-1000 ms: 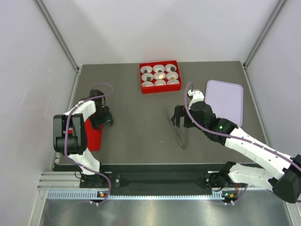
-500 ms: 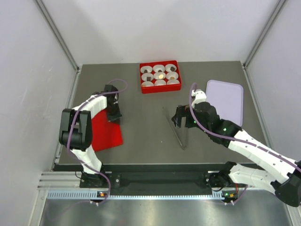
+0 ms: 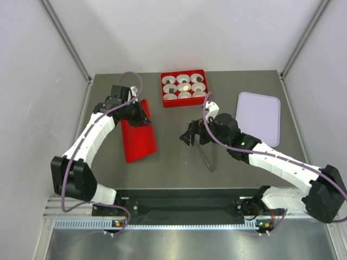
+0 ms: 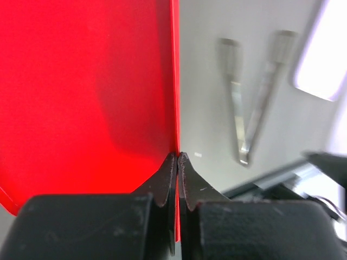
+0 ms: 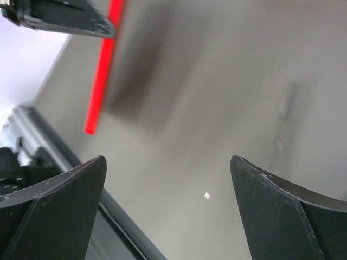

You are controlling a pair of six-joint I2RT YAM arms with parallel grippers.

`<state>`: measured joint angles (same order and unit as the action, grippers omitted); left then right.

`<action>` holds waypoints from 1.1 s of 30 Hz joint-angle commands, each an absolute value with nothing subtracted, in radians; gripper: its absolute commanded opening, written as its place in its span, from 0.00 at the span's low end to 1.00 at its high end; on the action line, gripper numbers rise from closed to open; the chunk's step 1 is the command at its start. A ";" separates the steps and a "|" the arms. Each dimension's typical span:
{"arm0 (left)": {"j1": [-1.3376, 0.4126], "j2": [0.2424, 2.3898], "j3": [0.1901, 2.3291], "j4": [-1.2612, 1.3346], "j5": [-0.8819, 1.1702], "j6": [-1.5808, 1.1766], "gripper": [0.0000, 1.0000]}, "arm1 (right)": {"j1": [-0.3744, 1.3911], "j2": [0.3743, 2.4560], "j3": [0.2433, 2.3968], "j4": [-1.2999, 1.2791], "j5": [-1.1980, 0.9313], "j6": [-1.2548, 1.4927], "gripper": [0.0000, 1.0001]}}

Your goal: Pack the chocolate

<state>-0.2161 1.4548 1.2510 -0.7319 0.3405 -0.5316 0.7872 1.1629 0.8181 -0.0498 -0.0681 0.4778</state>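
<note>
Left fingers (image 4: 162,184) clenched on the red lid's (image 4: 81,97) thin edge: so narrow a pinch may let it pivot or slip onto the chocolate (image 3: 185,86), which sits in paper cups (image 3: 171,97) in the red box (image 3: 184,104). Right fingers (image 5: 59,200) spread, empty, above the table (image 3: 162,168).

A matte dark grey desk (image 3: 173,162) fills the middle of the overhead view. Plain white walls enclose it: a back wall (image 3: 184,32) beyond the desk's far edge, and a left wall (image 3: 27,108) and right wall (image 3: 328,97) along its sides. Slim silver struts (image 3: 65,38) rise from the desk's two far corners. An aluminium rail (image 3: 65,207) runs along the desk's near edge, with a brushed metal surface (image 3: 179,246) below it. The light is soft and even.
</note>
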 commanded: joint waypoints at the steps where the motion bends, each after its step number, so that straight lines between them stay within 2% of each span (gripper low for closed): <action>1: -0.219 1.349 1.217 -0.608 0.498 -0.600 0.00 | 0.787 1.192 0.830 0.159 -0.199 0.439 0.96; 5: -0.219 1.270 1.193 -0.551 0.548 -0.638 0.00 | 0.787 1.235 0.842 0.277 -0.284 0.439 0.96; 10: -0.218 1.181 1.174 -0.470 0.515 -0.708 0.00 | 0.808 1.261 0.856 0.305 -0.298 0.486 0.95; 17: -0.218 1.106 1.098 -0.152 0.537 -1.073 0.00 | 0.981 1.232 0.836 0.357 -0.056 0.298 1.00; 26: -0.221 1.077 1.114 -0.103 0.492 -1.195 0.00 | 1.068 1.336 0.830 0.540 0.205 0.146 1.00; 29: -0.221 1.063 1.095 -0.087 0.495 -1.224 0.00 | 1.068 1.374 0.845 0.595 0.227 0.049 0.97; 31: -0.219 1.062 1.092 -0.083 0.496 -1.232 0.00 | 1.068 1.394 0.856 0.623 0.229 0.016 0.91; 32: -0.219 1.062 1.094 -0.083 0.492 -1.233 0.00 | 1.068 1.414 0.859 0.647 0.233 -0.021 0.88; 33: -0.219 1.063 1.094 -0.081 0.491 -1.235 0.00 | 1.068 1.425 0.862 0.659 0.236 -0.032 0.79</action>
